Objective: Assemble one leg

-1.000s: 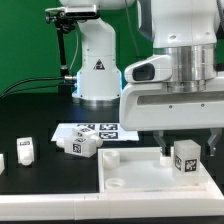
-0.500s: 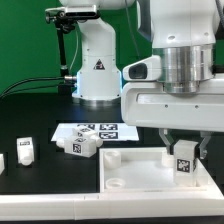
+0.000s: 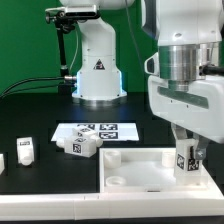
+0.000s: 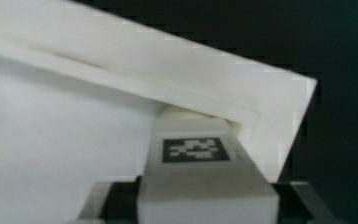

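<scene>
We see the gripper (image 3: 188,146) clasping the leg (image 3: 188,160) upright over the white panel's (image 3: 135,170) corner near the table's front edge.

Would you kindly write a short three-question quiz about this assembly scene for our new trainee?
1. True or false: the gripper holds a leg over the white panel.
2. How many loose legs lie off the panel on the table?
3. Where does the marker board lie? A) under the panel B) behind the panel, before the arm's base.

Key: 1 true; 2 three that I can see; 3 B.
</scene>
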Available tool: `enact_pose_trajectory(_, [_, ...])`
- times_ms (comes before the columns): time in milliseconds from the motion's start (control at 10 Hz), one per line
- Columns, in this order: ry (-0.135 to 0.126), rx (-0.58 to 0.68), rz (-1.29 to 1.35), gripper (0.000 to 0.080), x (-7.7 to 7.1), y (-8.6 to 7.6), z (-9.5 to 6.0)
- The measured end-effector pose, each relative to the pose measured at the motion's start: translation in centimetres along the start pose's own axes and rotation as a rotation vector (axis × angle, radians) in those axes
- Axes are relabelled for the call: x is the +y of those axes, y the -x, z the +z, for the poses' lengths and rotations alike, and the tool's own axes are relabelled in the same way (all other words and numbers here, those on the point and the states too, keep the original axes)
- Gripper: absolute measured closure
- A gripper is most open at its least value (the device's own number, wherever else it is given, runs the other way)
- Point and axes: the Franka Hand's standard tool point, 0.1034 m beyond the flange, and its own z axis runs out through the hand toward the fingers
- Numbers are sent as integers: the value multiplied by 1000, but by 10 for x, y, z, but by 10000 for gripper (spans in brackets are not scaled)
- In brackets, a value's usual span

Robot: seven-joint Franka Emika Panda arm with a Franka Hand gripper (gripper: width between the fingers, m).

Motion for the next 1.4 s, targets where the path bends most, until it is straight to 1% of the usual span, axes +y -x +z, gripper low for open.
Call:
enact_pose_trajectory(100, [-11, -17, 130, 512, 0, -2, 2])
enact_pose_trajectory(300, [-16, -42, 339, 512, -1, -3, 1])
enact_pose_trajectory(600, [-12, -43, 484, 512, -1, -5, 3])
enact_pose_trajectory(800, [-16, -38, 550, 512, -1, -9, 3])
enact_pose_trajectory(900, [-15, -39, 553, 424, -1, -8, 3])
enact_pose_trajectory(1000, [-15, -39, 547, 424, -1, -8, 3])
enact_pose_trajectory(1100, [-17, -40, 525, 289, -2, -7, 2])
enact_pose_trajectory(1200, [-30, -48, 490, 179, -7, -4, -8])
enact_pose_trajectory(1300, [-49, -57, 468, 179, -11, -4, -22])
enact_pose_trajectory(1400, [-64, -69, 465, 159, -15, -6, -33])
